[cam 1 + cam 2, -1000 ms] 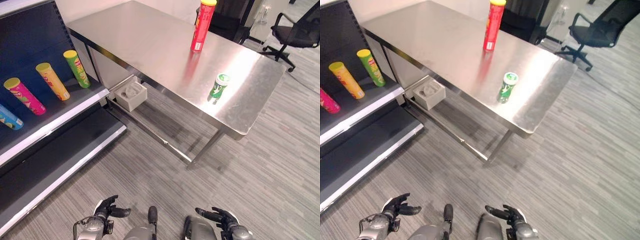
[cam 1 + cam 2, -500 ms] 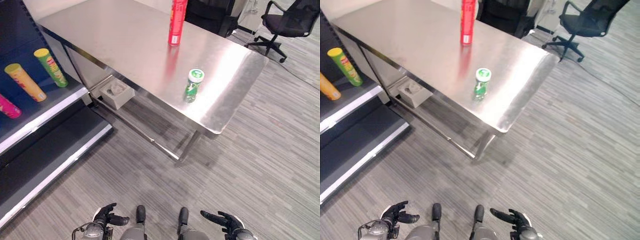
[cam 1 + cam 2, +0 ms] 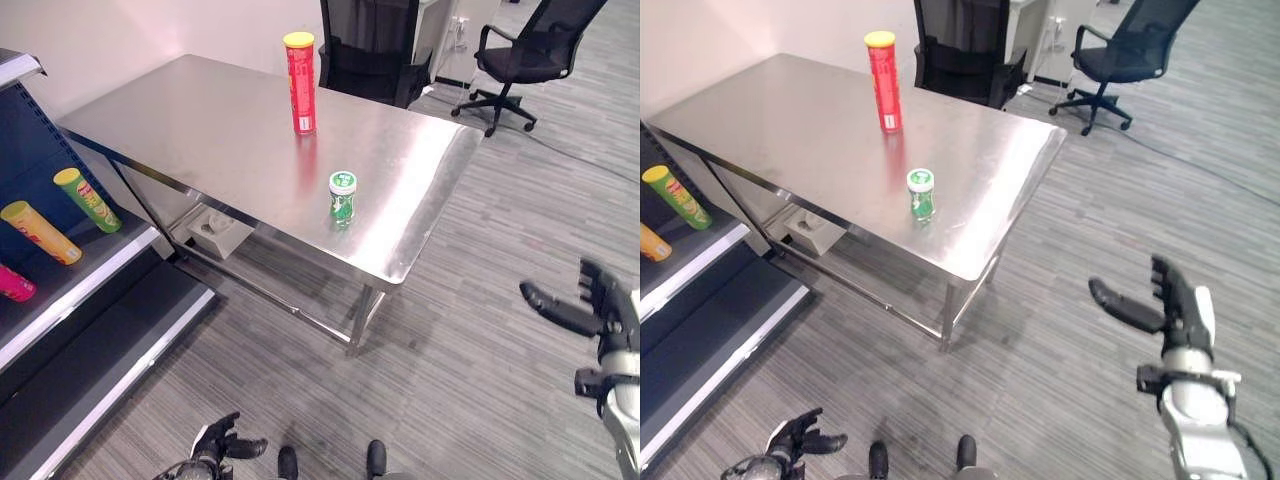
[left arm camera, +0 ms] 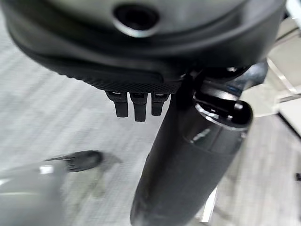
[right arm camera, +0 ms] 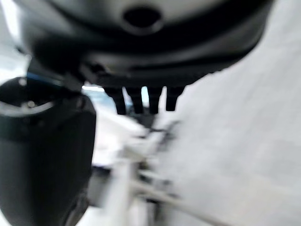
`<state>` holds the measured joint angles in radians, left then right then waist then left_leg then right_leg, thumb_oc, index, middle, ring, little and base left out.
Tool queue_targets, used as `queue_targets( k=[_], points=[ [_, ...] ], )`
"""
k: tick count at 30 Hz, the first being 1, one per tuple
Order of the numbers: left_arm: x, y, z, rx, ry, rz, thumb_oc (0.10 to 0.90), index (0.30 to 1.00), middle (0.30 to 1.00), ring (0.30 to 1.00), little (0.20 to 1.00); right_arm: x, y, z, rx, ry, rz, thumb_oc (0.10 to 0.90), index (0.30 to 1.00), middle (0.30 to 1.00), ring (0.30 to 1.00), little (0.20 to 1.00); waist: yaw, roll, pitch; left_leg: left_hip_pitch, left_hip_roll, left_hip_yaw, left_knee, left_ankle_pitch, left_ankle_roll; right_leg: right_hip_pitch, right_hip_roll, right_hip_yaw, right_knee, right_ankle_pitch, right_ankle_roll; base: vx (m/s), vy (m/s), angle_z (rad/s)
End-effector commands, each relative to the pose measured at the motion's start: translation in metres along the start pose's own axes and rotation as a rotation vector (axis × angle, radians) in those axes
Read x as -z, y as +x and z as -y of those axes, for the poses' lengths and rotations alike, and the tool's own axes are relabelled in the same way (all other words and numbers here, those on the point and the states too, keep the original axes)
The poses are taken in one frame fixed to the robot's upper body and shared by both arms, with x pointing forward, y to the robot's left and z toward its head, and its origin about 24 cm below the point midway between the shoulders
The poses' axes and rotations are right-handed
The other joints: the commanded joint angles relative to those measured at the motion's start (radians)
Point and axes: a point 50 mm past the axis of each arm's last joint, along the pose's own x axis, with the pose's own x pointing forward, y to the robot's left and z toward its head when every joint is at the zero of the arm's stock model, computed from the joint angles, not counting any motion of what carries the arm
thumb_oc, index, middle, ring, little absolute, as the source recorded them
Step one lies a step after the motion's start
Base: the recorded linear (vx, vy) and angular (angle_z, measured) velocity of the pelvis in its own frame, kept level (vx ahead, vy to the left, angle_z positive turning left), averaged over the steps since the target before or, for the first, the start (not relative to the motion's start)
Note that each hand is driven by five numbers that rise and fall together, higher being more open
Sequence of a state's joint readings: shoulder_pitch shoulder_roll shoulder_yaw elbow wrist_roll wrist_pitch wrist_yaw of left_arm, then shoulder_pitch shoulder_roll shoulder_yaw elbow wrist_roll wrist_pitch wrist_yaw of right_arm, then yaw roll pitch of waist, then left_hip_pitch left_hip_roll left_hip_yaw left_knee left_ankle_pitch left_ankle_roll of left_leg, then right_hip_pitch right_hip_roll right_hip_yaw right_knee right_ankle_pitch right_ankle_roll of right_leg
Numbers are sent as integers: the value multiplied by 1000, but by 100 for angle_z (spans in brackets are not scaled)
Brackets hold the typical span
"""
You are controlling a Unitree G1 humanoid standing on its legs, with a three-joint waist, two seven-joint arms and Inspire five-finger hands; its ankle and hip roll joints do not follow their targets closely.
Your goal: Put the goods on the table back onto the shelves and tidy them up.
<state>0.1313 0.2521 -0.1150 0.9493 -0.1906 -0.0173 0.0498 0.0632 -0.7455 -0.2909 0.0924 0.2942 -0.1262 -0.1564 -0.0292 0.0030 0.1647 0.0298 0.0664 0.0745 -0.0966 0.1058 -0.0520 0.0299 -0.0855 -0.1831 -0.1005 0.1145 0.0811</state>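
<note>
- Left eye view: a tall red tube [image 3: 300, 82] and a short green can [image 3: 342, 195] stand apart on the steel worktop [image 3: 220, 130]; the shelf [image 3: 75, 265] at left holds standing tubes; no print is readable
- Right eye view: the right hand [image 3: 1165, 305] is raised beside the worktop, fingers spread, holding nothing; the left hand [image 3: 795, 440] hangs low, loosely curled and empty
- Wrist views: fingers seem relaxed, though blurred
- Step: the approach, it seems; next is reaching the green can
</note>
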Motion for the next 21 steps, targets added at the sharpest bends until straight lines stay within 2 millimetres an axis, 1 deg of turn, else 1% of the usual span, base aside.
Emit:
queue_targets(
  k=[1,2,3,4,5,6,9,10,11,12,15,16,17,18,21],
  points=[
    [-20,6,-11,-5,85,57,800,900,900,900,900,-50,31,5,52,66,233,800,900,900,900,900,43,-24,5,63,3,-26,9,-140,-21,58,-69,2,13,-77,89,12,-1,5],
    [-20,6,-11,-6,85,57,800,900,900,900,900,-50,31,5,51,66,233,800,900,900,900,900,42,-24,5,63,3,-26,9,-140,-21,58,-69,2,13,-77,89,7,-7,10],
    [-16,5,-12,-1,94,45,800,900,900,900,900,-59,41,-2,21,62,252,800,900,900,900,900,60,-24,4,62,3,-30,9,-139,-22,60,-70,-2,13,-77,88,-2,-6,13],
    [-15,5,-12,0,96,43,800,900,900,900,900,-62,44,-6,7,61,261,800,900,900,900,900,62,-24,5,61,2,-30,9,-138,-23,61,-71,-5,13,-77,89,-2,-15,12],
    [-13,4,-9,13,104,43,800,900,900,900,900,-69,57,-16,-32,48,265,800,900,900,900,900,78,-25,8,57,2,-35,9,-134,-25,61,-73,-12,13,-76,89,-7,-17,4],
    [-12,3,-9,18,111,42,800,900,900,900,900,-71,61,-21,-48,66,265,800,900,900,900,900,88,-26,10,55,2,-38,9,-132,-25,60,-73,-14,13,-75,89,-2,-20,3],
    [-14,3,-7,28,109,57,800,900,900,900,900,-80,76,-35,-82,81,262,800,900,900,900,900,106,-27,21,44,-1,-45,9,-124,-27,51,-74,-19,13,-70,90,-17,-15,10],
    [-15,2,-6,31,106,66,800,900,900,900,900,-86,83,-40,-92,84,269,800,900,900,900,900,111,-27,29,35,-2,-48,9,-120,-28,44,-75,-21,13,-67,90,-26,-15,18],
    [-15,2,-6,31,105,66,800,900,900,900,900,-86,83,-41,-92,84,270,800,900,900,900,900,109,-27,29,34,-2,-49,9,-119,-28,44,-75,-22,13,-67,90,-48,-19,12],
    [-18,2,-5,36,103,83,800,900,900,900,900,-93,91,-48,-104,91,272,800,900,900,900,900,125,-25,40,16,-3,-57,9,-112,-29,30,-77,-26,13,-62,92,-42,-17,13],
    [-22,1,-6,37,92,107,800,900,900,900,900,-108,103,-54,-106,63,295,800,900,900,900,900,142,-23,55,-13,-6,-69,9,-98,-29,7,-76,-29,13,-56,92,-39,-17,7],
    [-25,0,-7,32,83,125,800,900,900,900,900,-115,110,-53,-95,26,301,800,900,900,900,900,151,-19,62,-33,-10,-78,9,-88,-30,-5,-77,-32,13,-55,92,-28,-10,24],
    [-26,0,-7,32,81,125,800,900,900,900,900,-116,110,-54,-96,26,302,800,900,900,900,900,149,-19,61,-34,-10,-78,9,-88,-30,-6,-77,-32,13,-55,92,-29,-3,27],
    [-28,0,-8,29,78,137,800,900,900,900,900,-122,115,-53,-86,21,309,800,900,900,900,900,156,-15,68,-49,-13,-87,9,-81,-31,-15,-76,-38,13,-53,92,-11,1,17],
    [-31,0,-10,19,72,146,800,900,900,900,900,-129,121,-52,-73,-14,313,800,900,900,900,900,167,-10,78,-77,-17,-103,9,-70,-32,-33,-76,-45,13,-53,91,-11,-9,8]
  ],
)
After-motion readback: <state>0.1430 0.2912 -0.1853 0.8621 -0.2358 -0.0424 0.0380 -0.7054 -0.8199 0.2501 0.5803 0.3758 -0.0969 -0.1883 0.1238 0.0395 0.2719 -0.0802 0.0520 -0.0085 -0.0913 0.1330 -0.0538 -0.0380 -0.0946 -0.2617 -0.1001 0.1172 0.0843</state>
